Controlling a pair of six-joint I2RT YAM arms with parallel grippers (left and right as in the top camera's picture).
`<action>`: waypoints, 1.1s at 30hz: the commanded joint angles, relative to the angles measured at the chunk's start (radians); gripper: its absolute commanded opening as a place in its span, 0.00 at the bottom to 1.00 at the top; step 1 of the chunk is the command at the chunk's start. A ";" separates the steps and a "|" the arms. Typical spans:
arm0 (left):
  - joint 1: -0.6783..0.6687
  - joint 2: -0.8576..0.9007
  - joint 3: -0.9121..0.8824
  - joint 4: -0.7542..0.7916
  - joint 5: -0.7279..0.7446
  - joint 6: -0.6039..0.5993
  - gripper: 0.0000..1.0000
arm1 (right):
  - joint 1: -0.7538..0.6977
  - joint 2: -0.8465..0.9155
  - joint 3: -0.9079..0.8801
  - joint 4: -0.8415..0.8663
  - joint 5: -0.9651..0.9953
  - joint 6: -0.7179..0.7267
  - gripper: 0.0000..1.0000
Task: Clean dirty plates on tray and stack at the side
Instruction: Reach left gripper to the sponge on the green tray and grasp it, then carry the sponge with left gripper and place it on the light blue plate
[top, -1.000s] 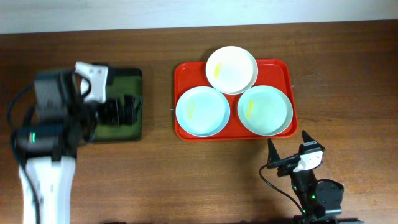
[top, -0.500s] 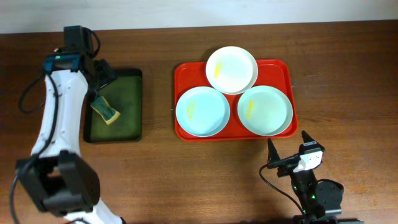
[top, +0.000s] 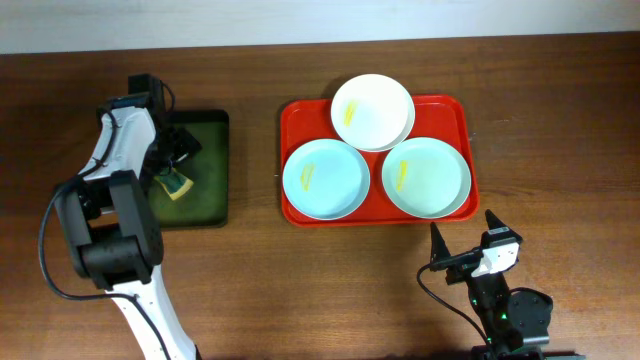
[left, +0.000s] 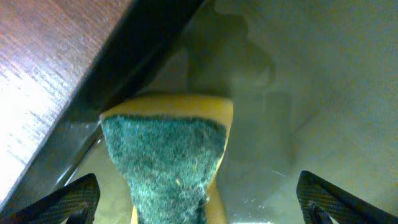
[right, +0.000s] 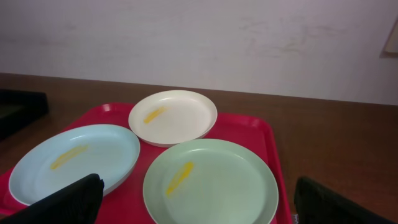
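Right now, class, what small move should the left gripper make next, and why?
Probably close the left gripper on the yellow sponge with its green scouring face: the open fingers straddle it in the dark green black-rimmed tray, and the three round plates show yellow smears.

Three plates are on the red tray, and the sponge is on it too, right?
Not quite. The plates are on the red tray, but the sponge lies in the dark green tray instead. The overhead view shows it.
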 joint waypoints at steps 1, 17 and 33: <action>0.022 0.013 0.013 0.023 0.089 0.067 0.96 | 0.005 -0.004 -0.008 -0.001 -0.005 0.003 0.98; 0.025 0.076 0.011 0.032 0.077 0.078 0.93 | 0.005 -0.004 -0.008 -0.001 -0.005 0.003 0.98; 0.024 0.076 0.140 -0.231 0.139 0.078 0.77 | 0.005 -0.004 -0.008 -0.001 -0.005 0.003 0.98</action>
